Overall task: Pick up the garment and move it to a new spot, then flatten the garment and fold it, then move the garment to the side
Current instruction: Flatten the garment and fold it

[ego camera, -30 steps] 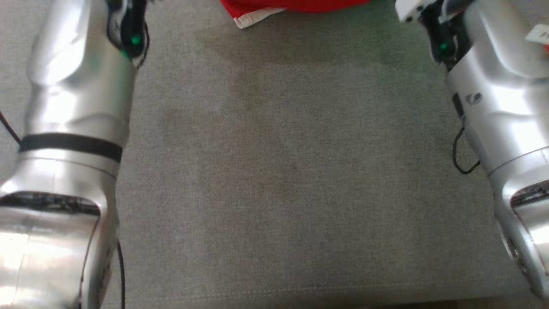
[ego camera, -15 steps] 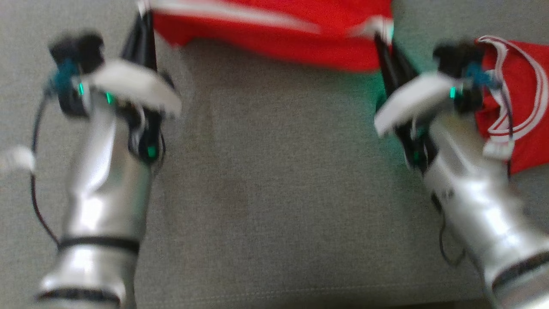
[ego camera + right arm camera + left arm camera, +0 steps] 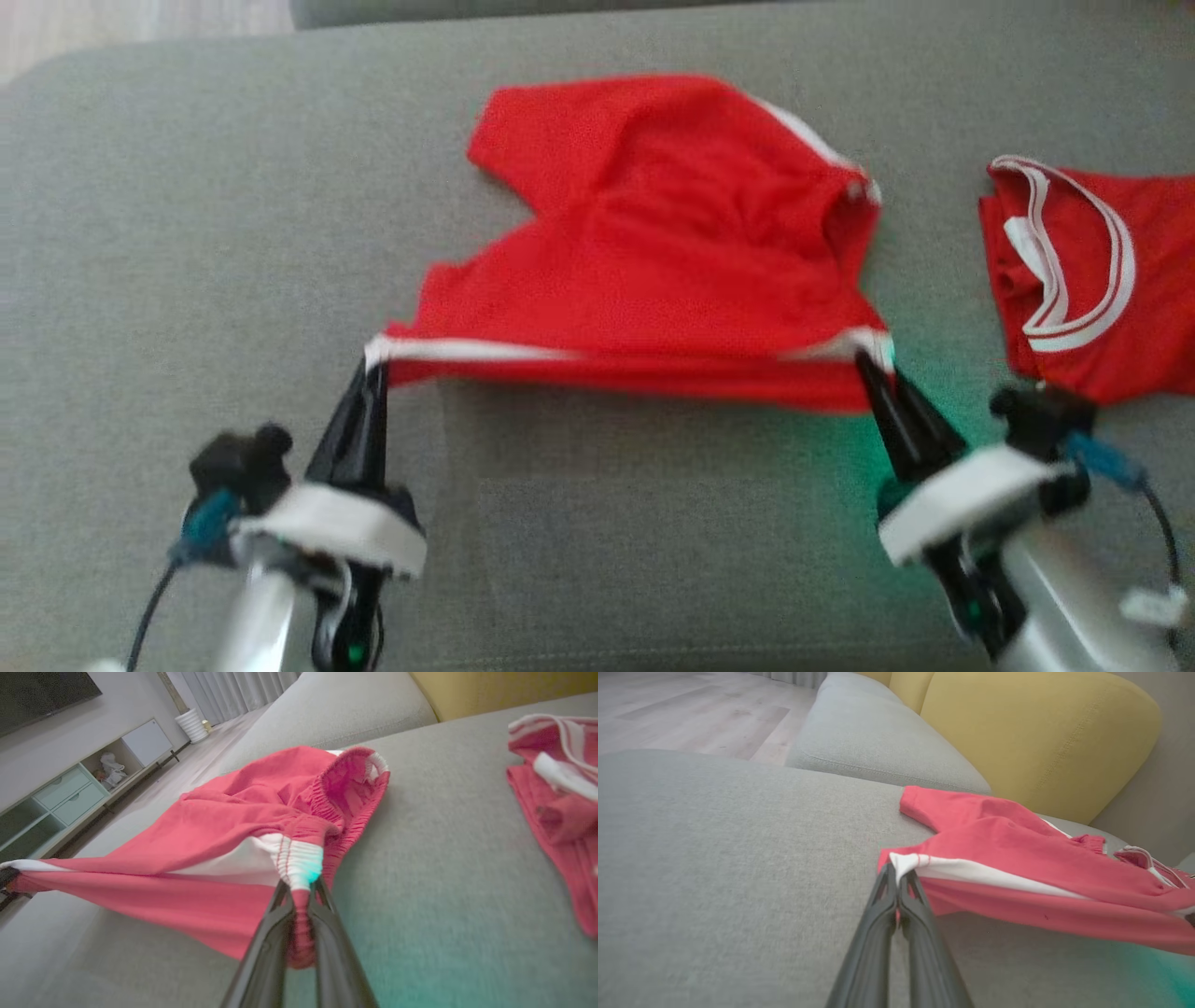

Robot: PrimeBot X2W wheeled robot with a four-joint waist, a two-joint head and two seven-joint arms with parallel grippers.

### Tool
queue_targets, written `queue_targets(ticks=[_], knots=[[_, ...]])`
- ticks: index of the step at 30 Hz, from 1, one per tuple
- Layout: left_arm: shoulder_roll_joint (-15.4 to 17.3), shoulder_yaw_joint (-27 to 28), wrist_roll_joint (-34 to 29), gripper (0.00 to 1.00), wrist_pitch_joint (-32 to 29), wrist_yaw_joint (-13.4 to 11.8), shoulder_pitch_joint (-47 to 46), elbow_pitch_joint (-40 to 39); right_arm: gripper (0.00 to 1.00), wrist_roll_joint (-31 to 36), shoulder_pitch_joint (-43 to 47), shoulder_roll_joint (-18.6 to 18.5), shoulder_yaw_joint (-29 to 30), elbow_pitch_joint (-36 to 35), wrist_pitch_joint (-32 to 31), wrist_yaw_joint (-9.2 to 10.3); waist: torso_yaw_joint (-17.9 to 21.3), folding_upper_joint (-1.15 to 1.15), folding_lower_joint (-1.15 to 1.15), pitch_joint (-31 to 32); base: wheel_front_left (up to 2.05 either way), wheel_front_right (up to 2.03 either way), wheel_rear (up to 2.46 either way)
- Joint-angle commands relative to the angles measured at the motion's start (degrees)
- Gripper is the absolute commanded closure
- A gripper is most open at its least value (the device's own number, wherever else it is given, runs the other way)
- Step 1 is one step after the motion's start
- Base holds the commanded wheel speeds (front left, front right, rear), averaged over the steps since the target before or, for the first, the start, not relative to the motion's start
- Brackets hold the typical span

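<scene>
The garment is a pair of red shorts with white trim, lying on the grey sofa seat. Its near edge is stretched taut between my two grippers and lifted off the cushion. My left gripper is shut on the garment's left white corner. My right gripper is shut on the right corner, with red and white fabric bunched between its fingers. The far part of the garment rests rumpled on the seat, its elastic waistband open toward the right.
A second red garment with white stripes lies on the seat to the right, close to my right arm. Yellow back cushions stand behind the seat. Wooden floor lies beyond the sofa's left end.
The head camera has tilted up, bringing both grippers and the whole garment into view. Both grippers keep their hold on the stretched edge.
</scene>
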State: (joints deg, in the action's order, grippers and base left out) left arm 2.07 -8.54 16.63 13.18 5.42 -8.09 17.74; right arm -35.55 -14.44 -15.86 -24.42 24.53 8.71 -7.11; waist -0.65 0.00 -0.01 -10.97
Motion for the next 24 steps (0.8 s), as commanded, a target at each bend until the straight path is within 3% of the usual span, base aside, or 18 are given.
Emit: queue_targets(ticks=[1, 13, 19, 24], knots=[[1.69, 2.35, -0.36, 1.0, 0.08, -0.82, -0.76, -2.73, 1.0, 0.53, 0.95, -1.13, 0.51, -2.32, -0.29, -0.37, -0.68, 0.0, 0.01, 1.1, 0.0, 0.0, 0.0], [3.0, 3.03, 0.4, 1.0, -8.65, -5.54, 16.15, -22.67, 1.0, 11.01, 25.98, 7.32, 13.34, -30.42, -16.96, -0.37, -0.22, 0.0, 0.01, 3.85, 0.0, 0.0, 0.0], [3.99, 3.6, 0.63, 1.0, -11.18, -6.51, 18.53, -27.53, 1.0, 12.76, 29.22, 9.38, 14.86, -35.38, -20.79, -0.37, 0.19, 0.0, 0.01, 3.76, 0.0, 0.0, 0.0], [4.61, 3.31, 0.82, 1.0, -12.09, -5.87, 13.95, -27.8, 1.0, 11.25, 26.9, 10.73, 15.1, -35.64, -21.61, -0.37, 0.7, 0.0, 0.01, 1.99, 0.0, 0.0, 0.0]])
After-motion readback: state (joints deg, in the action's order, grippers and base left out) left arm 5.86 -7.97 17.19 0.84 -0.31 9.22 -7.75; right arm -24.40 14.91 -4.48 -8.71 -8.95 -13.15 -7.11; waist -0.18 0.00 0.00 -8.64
